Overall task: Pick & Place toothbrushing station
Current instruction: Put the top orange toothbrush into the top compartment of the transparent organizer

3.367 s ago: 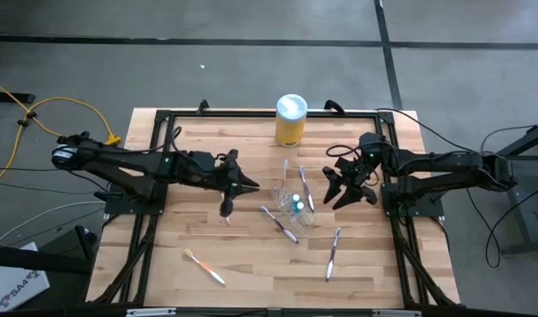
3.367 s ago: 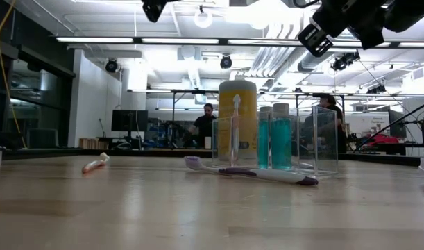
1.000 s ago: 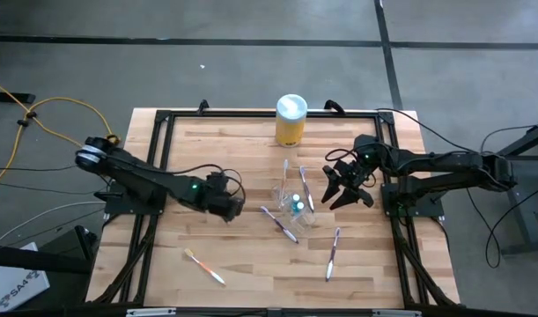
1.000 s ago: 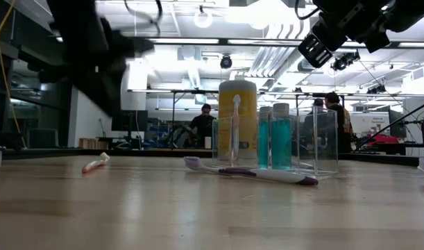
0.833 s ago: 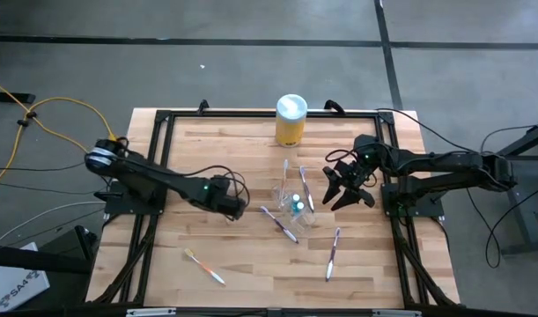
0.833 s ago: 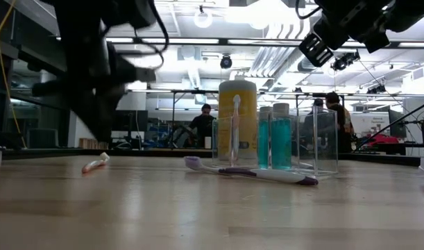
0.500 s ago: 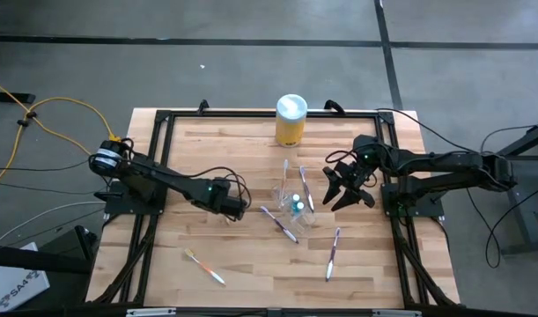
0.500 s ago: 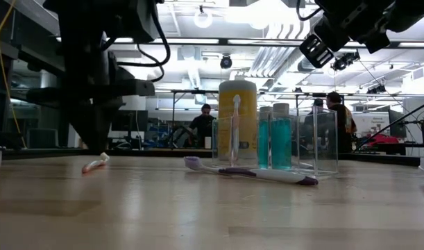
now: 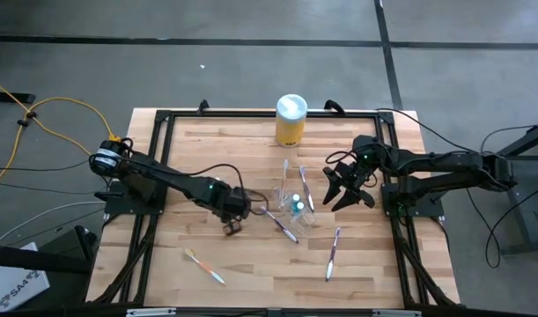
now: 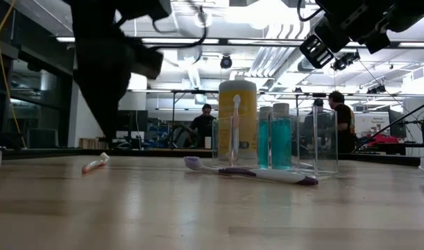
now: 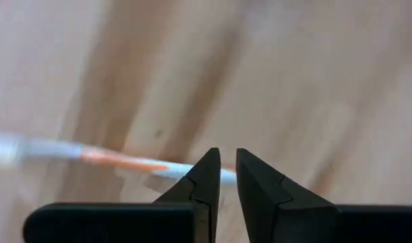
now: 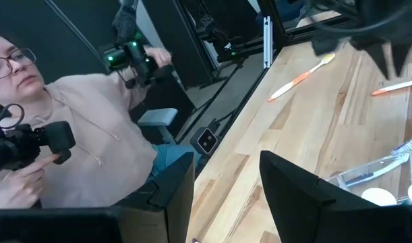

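Swinging in from the desk's left side, the left gripper [image 9: 234, 225] has ended up low, just left of the clear plastic cup [image 9: 290, 197], while the right gripper [image 9: 343, 187] has not shifted. From above, the cup stands mid-desk with a pink toothbrush [image 9: 285, 174] upright in it and the blue tube [image 9: 298, 206] at its near side. A purple toothbrush [image 9: 279, 223] lies slantwise against the cup's near-left side, its long axis running from the left fingers' side toward the desk's front; another purple one [image 9: 333, 253] lies further out to the cup's near right. The orange toothbrush [image 9: 204, 266] lies well apart, toward the front-left corner. The yellow canister [image 9: 291, 120] stands behind the cup.

At desk level the left arm is a dark mass left of the cup [image 10: 229, 142]; the purple brush [image 10: 250, 173] lies flat in front of it.

The left wrist camera shows its fingers [image 11: 209, 179] nearly together, a narrow slit between them, clamped on nothing, with an orange-and-white brush [image 11: 91, 154] lying crosswise just beyond their tips. I'd judge the left arm nearer that brush.

The right wrist camera shows its fingers [image 12: 175, 182] wide apart and bare, and a person sits beyond the desk [image 12: 280, 135].
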Robot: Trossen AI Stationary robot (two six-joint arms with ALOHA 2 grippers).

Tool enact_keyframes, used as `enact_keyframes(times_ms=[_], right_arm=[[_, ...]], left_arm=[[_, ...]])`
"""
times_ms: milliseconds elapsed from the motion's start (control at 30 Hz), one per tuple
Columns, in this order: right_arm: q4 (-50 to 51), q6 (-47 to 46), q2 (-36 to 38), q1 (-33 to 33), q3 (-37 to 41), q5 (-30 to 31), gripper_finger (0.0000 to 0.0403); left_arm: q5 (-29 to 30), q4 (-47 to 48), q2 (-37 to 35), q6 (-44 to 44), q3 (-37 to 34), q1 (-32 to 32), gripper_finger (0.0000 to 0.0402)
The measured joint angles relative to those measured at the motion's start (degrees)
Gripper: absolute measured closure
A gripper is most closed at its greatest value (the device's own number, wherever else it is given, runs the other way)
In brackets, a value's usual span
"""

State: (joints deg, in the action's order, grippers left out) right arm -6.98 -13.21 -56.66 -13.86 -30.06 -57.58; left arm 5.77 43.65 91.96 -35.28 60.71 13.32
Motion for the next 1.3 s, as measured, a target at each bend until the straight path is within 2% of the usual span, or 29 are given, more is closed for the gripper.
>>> enact_keyframes(times_ms=[133,200,267,400,533,667,833,1100,1300], right_arm=[[0.3,0.0,0.0,0.0,0.0,0.1,0.0243],[0.3,0.0,0.0,0.0,0.0,0.4,0.0243],[0.3,-0.3,0.0,0.0,0.0,0.5,0.0243],[0.3,-0.5,0.0,0.0,0.0,0.6,0.0243],[0.3,-0.7,0.0,0.0,0.0,2.4,0.0243],[0.3,-0.9,0.0,0.0,0.0,4.1,0.0243],[0.3,-4.9,0.0,0.0,0.0,5.1,0.0243],[-0.2,-6.6,0.0,0.0,0.0,6.4,0.0243],[-0.3,-6.7,0.0,0.0,0.0,6.5,0.0243]], left_arm=[[-4.4,3.5,-0.1,25.6,1.9,1.5,0.0358],[-4.1,5.0,-0.1,36.8,2.2,2.6,0.0358],[-0.9,6.7,-0.1,43.4,2.2,3.9,0.0358],[10.7,9.6,-0.1,45.5,2.2,5.7,0.0358],[16.3,9.9,-0.1,48.3,2.2,6.1,0.0358],[16.6,10.0,-0.1,52.0,2.2,6.1,0.0358],[16.5,10.2,-0.1,52.6,2.2,6.4,0.0358],[14.3,11.8,-0.1,53.1,2.2,6.4,0.0358],[11.9,11.6,-0.1,57.1,2.2,6.4,0.0358]])
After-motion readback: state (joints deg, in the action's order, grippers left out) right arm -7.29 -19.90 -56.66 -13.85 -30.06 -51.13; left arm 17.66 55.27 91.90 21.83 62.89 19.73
